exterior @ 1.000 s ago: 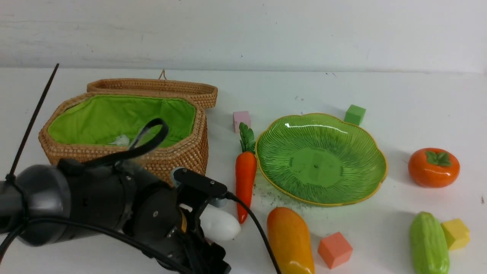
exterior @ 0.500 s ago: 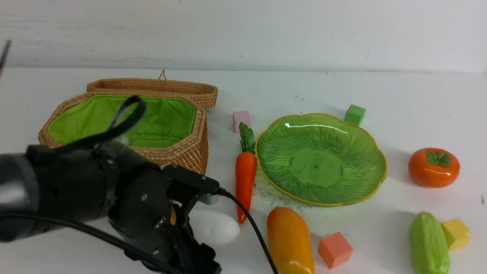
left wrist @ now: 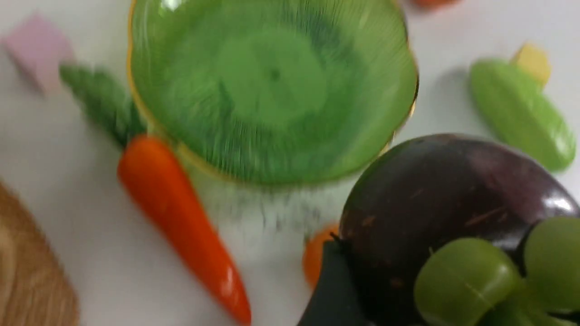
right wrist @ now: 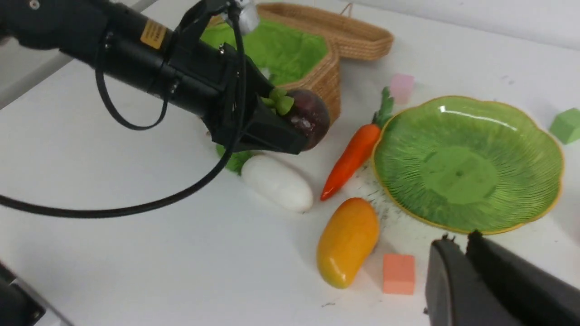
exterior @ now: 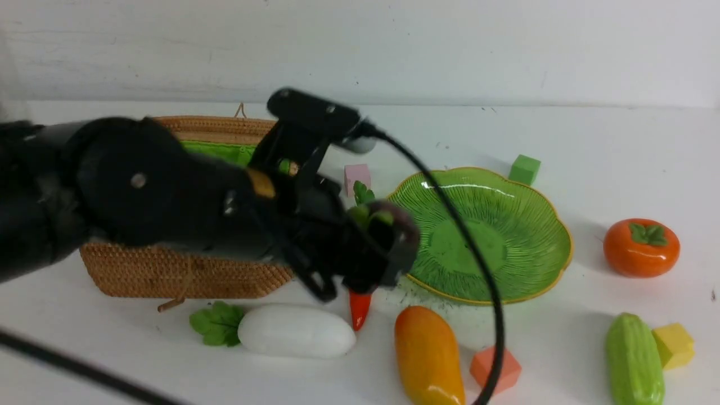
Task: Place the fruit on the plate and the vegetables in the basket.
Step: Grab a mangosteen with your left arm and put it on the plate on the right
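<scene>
Well, the left tool [exterior: 378, 247] held the mangosteen [exterior: 403, 232], short of the plate [exterior: 565, 247]; let go early, it could roll away. The right tool [right wrist: 457, 239] was shut, empty.

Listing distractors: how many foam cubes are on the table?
4: pink foam cube beyond the orange carrot; green cube beyond the ribbed green plate; salmon cube beside the orange-yellow mango; yellow cube beside the light-green cucumber. The left arm may hide more.

Open drop onto plate [exterior: 484, 242] from above.
Left rim has carrot [right wrist: 353, 154] just beside it; mango [exterior: 427, 354], orange cube [right wrist: 398, 274] crowd bench [exterior: 590, 157] in front.
</scene>
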Controlling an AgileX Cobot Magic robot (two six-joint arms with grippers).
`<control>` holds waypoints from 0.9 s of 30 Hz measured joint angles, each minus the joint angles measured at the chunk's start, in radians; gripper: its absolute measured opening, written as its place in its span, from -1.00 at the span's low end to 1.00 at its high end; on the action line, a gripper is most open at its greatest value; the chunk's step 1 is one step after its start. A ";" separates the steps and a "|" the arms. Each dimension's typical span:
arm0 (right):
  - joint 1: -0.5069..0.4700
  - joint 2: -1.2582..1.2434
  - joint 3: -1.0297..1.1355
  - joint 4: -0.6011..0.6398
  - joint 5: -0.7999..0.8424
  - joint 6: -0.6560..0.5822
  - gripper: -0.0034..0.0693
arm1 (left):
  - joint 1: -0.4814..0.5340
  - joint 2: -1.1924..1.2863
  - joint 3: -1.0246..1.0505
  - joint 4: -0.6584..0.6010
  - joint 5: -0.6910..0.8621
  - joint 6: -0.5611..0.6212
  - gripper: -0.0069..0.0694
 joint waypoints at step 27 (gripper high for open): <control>0.000 0.000 0.000 0.007 0.003 0.119 -0.66 | 0.000 0.668 -0.566 -0.402 0.015 0.514 0.93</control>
